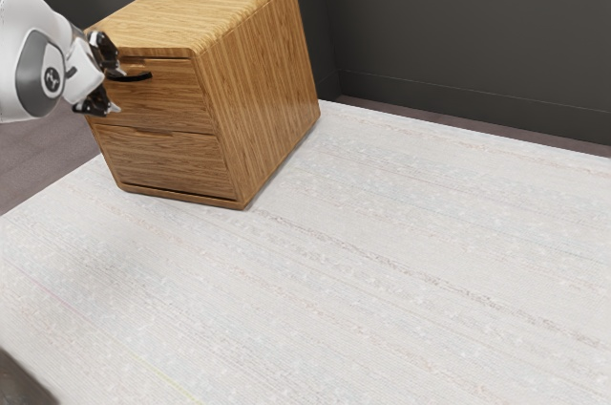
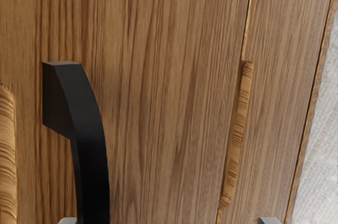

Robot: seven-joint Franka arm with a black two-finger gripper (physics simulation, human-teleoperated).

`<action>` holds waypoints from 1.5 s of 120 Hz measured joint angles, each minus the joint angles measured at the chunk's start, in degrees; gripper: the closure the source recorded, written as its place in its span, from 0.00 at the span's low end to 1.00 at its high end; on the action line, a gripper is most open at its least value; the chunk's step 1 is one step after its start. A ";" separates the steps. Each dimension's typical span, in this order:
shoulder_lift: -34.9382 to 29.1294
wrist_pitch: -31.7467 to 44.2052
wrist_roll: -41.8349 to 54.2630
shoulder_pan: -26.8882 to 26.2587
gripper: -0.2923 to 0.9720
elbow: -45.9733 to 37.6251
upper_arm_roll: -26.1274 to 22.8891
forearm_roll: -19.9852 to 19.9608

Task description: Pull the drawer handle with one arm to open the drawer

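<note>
A light wooden cabinet (image 1: 250, 71) with two drawers stands at the back of the table, toward the exterior view's left. The top drawer front (image 1: 167, 99) carries a black curved handle (image 1: 136, 76), and it looks flush with the cabinet. My gripper (image 1: 110, 80) is at that handle and stands open, one finger above the bar and one below, far wider apart than the bar is thick. In the wrist view the handle (image 2: 84, 145) rises close in front of the wood grain, next to one of two grey fingertips (image 2: 270, 220) at the lower edge.
The lower drawer (image 1: 172, 161) has no handle that I can see. The pale table top (image 1: 382, 262) spreads wide to the exterior view's right and front. Dark walls stand behind the cabinet.
</note>
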 joint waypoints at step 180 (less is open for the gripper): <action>-6.77 0.24 0.37 -2.51 0.62 -8.73 3.33 -0.51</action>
